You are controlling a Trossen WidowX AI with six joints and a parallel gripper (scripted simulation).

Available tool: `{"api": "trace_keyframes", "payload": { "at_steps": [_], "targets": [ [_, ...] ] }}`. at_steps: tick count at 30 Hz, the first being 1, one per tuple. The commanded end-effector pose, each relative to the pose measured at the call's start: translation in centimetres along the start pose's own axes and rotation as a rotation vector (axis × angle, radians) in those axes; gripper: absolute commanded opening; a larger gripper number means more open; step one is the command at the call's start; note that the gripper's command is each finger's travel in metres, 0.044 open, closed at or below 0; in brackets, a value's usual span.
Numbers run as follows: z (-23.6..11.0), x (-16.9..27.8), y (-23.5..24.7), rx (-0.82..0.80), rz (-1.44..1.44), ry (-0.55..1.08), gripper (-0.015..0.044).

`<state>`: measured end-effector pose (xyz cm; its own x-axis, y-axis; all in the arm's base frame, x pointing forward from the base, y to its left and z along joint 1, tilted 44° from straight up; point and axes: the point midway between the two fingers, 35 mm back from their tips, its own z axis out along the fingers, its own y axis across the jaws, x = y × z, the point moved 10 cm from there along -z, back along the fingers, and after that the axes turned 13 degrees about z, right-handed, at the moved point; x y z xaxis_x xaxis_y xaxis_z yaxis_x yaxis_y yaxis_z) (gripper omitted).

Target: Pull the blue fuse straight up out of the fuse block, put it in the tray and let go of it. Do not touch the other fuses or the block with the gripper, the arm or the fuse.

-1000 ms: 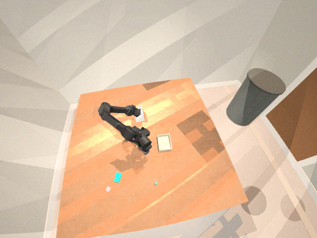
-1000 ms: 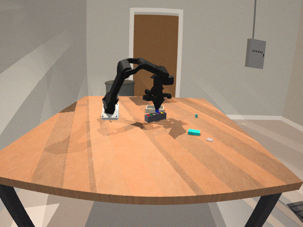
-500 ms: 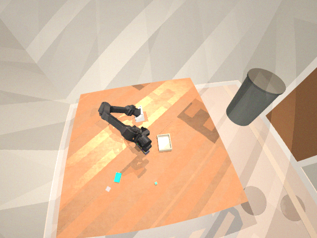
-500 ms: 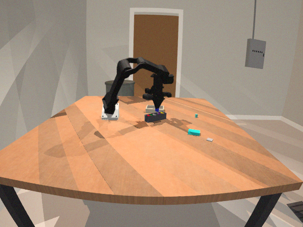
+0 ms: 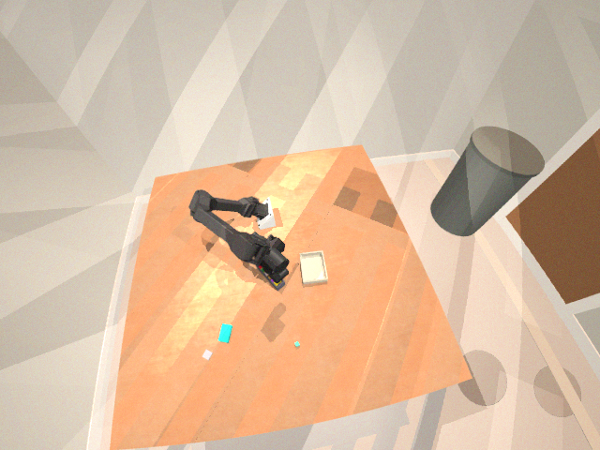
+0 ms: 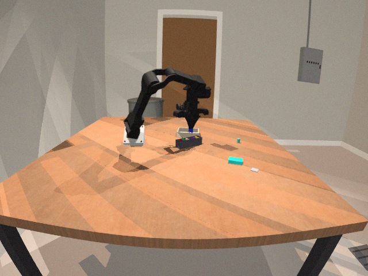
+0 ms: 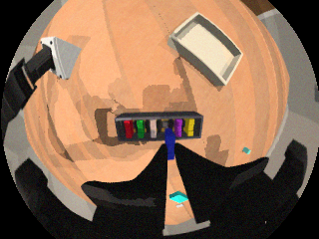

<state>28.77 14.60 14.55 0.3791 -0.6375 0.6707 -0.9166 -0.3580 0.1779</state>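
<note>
The pincer [image 6: 190, 128] is pointing straight down over the fuse block [image 6: 188, 142] and is pinching the blue fuse [image 6: 191, 130] between its fingertips. In the exterior view the fuse is hanging clear above the block's top edge, out of its slot. In the wrist view the blue fuse [image 7: 170, 143] is showing upright between the two dark fingers, in front of the block [image 7: 159, 126], where a red fuse [image 7: 130, 127], a green fuse [image 7: 142, 127], a pale fuse [image 7: 154, 127], a purple fuse [image 7: 178, 127] and a yellow fuse [image 7: 190, 126] are sitting in a row, with a gap between the pale and purple ones. The tray [image 6: 184, 131] is lying just beyond the block on the worktop [image 6: 166, 192]; from above, the tray [image 5: 313, 267] is just right of the wrist. Nearer and to the right, a teal block [image 6: 235, 160], a small white tile [image 6: 254, 169] and a small teal cube [image 6: 238, 140] are lying well apart from the block. The arm's white base [image 6: 134, 138] is standing left of the block.
</note>
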Motion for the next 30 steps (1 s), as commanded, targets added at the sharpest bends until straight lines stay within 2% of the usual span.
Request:
{"api": "trace_keyframes", "payload": {
  "at_steps": [1,9,30],
  "targets": [
    [-0.4,0.1,-0.1,0.005,0.009,-0.004,0.0000],
    [-0.7,-2.5,-1.6,0.009,0.008,-0.011,0.0000],
    [-1.0,-14.1,-5.2,0.012,0.010,-0.018,0.0000]
  ]
}}
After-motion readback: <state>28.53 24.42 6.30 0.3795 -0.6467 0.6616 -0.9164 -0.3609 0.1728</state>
